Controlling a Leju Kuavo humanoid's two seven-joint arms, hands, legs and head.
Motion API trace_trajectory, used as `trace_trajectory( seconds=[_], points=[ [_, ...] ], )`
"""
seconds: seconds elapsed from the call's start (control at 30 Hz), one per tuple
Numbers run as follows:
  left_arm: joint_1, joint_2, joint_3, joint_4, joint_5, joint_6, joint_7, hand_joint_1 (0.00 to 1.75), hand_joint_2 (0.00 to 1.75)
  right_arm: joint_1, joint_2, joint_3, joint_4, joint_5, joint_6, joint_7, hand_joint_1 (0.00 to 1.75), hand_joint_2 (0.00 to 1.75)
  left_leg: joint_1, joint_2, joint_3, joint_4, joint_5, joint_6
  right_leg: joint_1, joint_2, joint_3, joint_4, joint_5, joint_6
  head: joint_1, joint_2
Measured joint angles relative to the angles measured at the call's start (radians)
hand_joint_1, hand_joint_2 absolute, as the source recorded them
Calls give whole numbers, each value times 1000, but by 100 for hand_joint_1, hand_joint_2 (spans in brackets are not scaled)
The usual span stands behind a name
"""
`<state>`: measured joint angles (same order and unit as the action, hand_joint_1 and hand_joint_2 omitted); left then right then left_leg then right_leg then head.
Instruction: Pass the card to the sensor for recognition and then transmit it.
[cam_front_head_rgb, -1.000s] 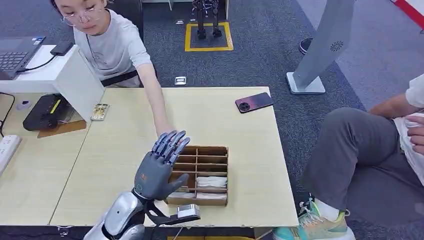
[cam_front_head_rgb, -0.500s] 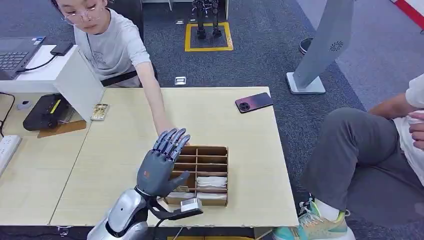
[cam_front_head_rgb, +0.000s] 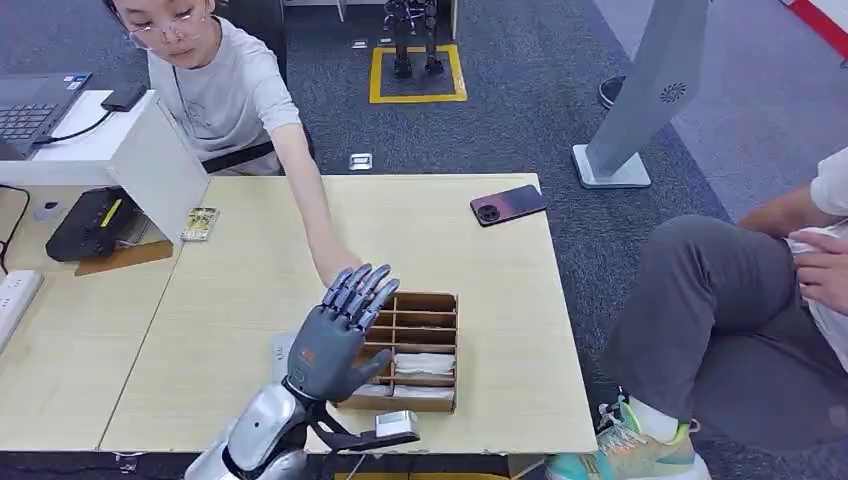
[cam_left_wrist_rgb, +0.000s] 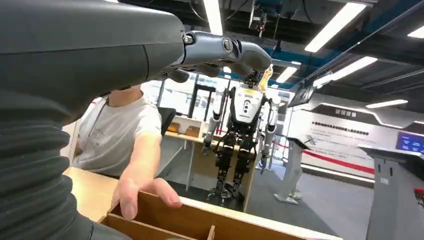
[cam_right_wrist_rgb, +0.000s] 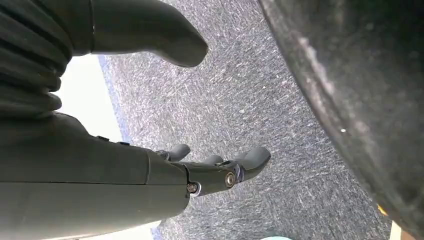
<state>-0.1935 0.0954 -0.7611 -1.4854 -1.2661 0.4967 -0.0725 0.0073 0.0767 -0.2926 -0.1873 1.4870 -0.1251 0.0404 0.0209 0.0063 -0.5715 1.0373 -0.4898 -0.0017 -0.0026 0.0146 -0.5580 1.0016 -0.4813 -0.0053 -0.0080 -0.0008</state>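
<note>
My left hand (cam_front_head_rgb: 340, 335) is raised with its fingers spread and holds nothing. It hangs over the left side of a wooden compartment box (cam_front_head_rgb: 432, 300) near the table's front edge. White packets (cam_front_head_rgb: 422, 362) lie in the box's near compartments. A person's hand (cam_front_head_rgb: 335, 266) reaches to the box's far left corner; in the left wrist view that person's hand (cam_left_wrist_rgb: 145, 192) rests on the box rim (cam_left_wrist_rgb: 235, 220), beyond my left hand (cam_left_wrist_rgb: 220, 50). The black sensor device (cam_front_head_rgb: 95, 222) sits at the table's far left. My right hand (cam_right_wrist_rgb: 210, 172) hangs empty over carpet, fingers extended.
A phone (cam_front_head_rgb: 508, 204) lies at the table's far right corner. A small patterned object (cam_front_head_rgb: 200, 222) lies beside a white box (cam_front_head_rgb: 150, 160) at the left. A seated person's leg (cam_front_head_rgb: 700, 290) is close to the table's right edge. A power strip (cam_front_head_rgb: 14, 295) is far left.
My left hand has shifted right and a little towards the box. The person's hand stays at the box's far left corner.
</note>
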Motion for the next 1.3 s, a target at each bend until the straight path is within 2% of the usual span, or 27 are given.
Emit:
trace_trajectory(
  seconds=[0.27, 0.77, 1.07, 1.3],
  points=[
    [-9, -30, -20, 58, -45, 10, 22, 0, 175, 0, 0, 0, 0, 1, 2, 0, 0, 175, 0, 0, 0, 0, 0, 0, 0, 0, 0, 0, 0, 0, 0, 0],
    [-20, -63, -24, 140, -26, 18, 27, 0, 175, 0, 0, 0, 0, 3, 2, 0, 0, 175, 0, 0, 0, 0, 0, 0, 0, 0, 0, 0, 0, 0, 0, 0],
    [-29, -84, -24, 193, -6, 69, 32, 0, 175, -1, 0, 2, 0, 12, 2, 1, 0, 175, 0, 0, 0, 0, 0, 0, 0, 0, 0, 0, 0, 0, 0, 0],
    [-42, -106, -23, 228, 23, 76, 20, 0, 175, -2, 0, 4, 0, 14, 3, 1, 0, 175, 0, 0, 0, 0, 0, 0, 0, 0, 0, 0, 0, 0, 0, 0]
  ],
)
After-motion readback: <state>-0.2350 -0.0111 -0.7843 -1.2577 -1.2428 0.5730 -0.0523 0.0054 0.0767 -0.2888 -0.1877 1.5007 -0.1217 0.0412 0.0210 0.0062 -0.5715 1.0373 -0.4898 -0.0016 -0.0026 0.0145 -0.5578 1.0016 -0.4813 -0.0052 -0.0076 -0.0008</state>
